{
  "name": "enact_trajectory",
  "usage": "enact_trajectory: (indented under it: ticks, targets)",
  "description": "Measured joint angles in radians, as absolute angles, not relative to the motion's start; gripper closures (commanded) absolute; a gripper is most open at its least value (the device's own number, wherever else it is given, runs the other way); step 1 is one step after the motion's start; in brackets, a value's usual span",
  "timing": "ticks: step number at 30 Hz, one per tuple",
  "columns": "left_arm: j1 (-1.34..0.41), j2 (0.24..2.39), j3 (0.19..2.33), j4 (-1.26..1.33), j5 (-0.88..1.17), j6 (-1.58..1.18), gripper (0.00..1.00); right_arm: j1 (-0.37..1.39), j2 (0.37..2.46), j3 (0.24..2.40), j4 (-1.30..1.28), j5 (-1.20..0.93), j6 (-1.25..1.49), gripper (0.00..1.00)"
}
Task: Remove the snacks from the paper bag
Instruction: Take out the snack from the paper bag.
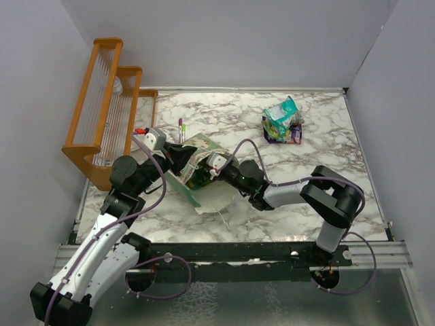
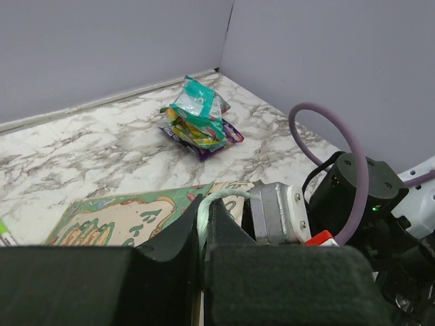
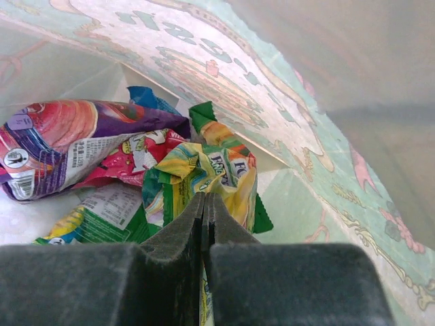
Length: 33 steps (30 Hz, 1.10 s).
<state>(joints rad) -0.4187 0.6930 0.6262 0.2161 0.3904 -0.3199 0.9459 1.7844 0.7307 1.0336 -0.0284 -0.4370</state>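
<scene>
The marble table (image 1: 306, 170) is bearing the paper bag (image 1: 201, 144) on its side; snacks (image 1: 283, 121) are lying piled far right; two markers (image 1: 182, 129) are lying behind the bag.

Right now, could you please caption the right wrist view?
Inside the paper bag, the right fingers pinch a green-and-yellow packet beside a purple packet.

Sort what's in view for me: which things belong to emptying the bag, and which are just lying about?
Job:
- paper bag, pinched at its edge by the left gripper
- purple and pink packets inside it
- green-and-yellow packet, gripped by the right gripper
- snack pile outside the bag

Lying about:
- two markers
- orange wooden rack
</scene>
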Motion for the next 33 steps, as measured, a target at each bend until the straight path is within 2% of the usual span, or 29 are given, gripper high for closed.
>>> enact_trajectory:
  ticks: [6,16,22,24,26,29,33]
  targets:
    - [-0.419,0.721,0.644,0.208,0.364,-0.343,1.0,0.955,1.712,0.73,0.932,-0.031,-0.403,0.99]
    - [-0.419,0.723,0.66,0.169,0.315,-0.324,1.0,0.968,1.47,0.649,0.759,-0.078,-0.342,0.99]
    - [-0.419,0.71,0.66,0.133,0.306,-0.3,1.0,0.969,1.501,0.657,0.702,-0.086,-0.329,0.98]
    - [-0.419,0.7,0.658,0.132,0.306,-0.296,1.0,0.969,1.549,0.665,0.703,-0.086,-0.33,0.9]
    - [-0.419,0.69,0.655,0.132,0.308,-0.294,1.0,0.969,1.594,0.667,0.706,-0.084,-0.339,0.75]
    - [-0.419,0.683,0.646,0.131,0.318,-0.292,1.0,0.971,1.649,0.675,0.708,-0.069,-0.359,0.59]
    - [-0.419,0.683,0.642,0.131,0.323,-0.292,1.0,0.974,1.684,0.676,0.722,-0.04,-0.368,0.33]
